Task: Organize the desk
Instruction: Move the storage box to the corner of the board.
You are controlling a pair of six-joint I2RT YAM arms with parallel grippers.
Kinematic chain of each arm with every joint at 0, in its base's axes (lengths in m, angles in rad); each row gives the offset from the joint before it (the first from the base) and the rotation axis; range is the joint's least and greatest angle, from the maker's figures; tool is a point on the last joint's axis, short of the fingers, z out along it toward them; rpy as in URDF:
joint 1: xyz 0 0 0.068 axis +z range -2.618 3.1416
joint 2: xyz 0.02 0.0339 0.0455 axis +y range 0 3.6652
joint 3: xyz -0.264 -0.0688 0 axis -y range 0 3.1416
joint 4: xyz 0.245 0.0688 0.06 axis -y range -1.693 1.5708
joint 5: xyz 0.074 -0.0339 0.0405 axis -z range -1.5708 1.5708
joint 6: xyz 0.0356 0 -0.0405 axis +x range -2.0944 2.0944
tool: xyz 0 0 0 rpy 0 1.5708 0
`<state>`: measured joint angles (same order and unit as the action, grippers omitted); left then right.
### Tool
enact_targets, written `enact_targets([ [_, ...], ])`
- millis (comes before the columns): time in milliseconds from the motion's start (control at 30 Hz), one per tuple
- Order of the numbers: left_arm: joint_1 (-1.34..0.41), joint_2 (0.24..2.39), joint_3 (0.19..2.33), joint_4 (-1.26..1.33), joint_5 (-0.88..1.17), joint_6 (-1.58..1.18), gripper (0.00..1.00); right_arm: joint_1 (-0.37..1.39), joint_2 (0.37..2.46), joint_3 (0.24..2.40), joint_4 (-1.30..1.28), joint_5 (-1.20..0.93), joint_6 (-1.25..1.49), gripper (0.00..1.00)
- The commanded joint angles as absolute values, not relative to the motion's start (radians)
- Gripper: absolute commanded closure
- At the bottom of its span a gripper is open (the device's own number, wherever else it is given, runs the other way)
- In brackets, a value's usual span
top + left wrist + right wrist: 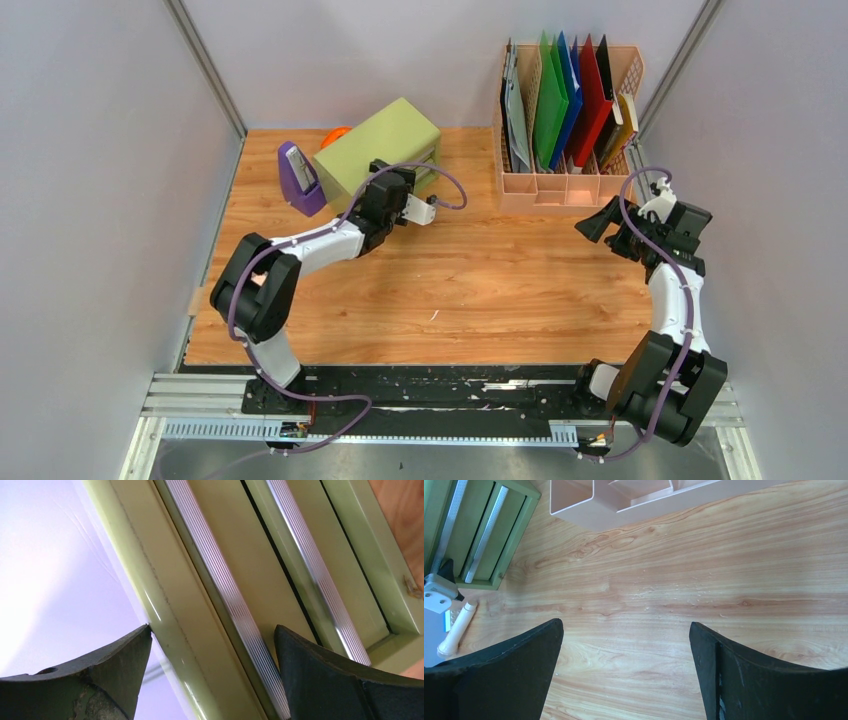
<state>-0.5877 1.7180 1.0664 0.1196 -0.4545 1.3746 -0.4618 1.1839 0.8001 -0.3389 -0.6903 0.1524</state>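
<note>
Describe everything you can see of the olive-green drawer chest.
This boxy olive-green drawer chest, glossy like painted metal, stands skewed at the far left of the orange-brown wooden desk. Its front shows two shut drawers, each with a ribbed silver handle strip. The open black left pincer straddles its front edge; contact is unclear. A purple holder stands beside it.

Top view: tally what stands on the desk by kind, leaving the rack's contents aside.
Drawer chest: 1
File rack: 1
Purple stand: 1
Orange thing, mostly hidden behind the chest: 1
Total on the desk: 4
</note>
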Motion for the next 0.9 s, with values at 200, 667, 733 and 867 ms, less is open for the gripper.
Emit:
enact_targets([
  [200, -0.507, 1.875, 1.053, 0.304, -0.138, 1.69, 0.04, -0.477, 1.183, 0.796, -0.302, -0.698, 0.147, 0.0],
  [667, -0.478, 1.645, 1.029, -0.002, -0.191, 1.419, 0.02, -0.486, 1.186, 0.793, -0.298, -0.713, 0.152, 0.0],
  [733, -0.479, 1.587, 1.026, -0.081, -0.16, 1.355, 0.01, -0.487, 1.19, 0.795, -0.298, -0.717, 0.152, 0.0],
  [867, -0.49, 1.499, 1.086, -0.297, -0.06, 1.185, 0.01, -0.487, 1.188, 0.793, -0.298, -0.72, 0.153, 0.0],
])
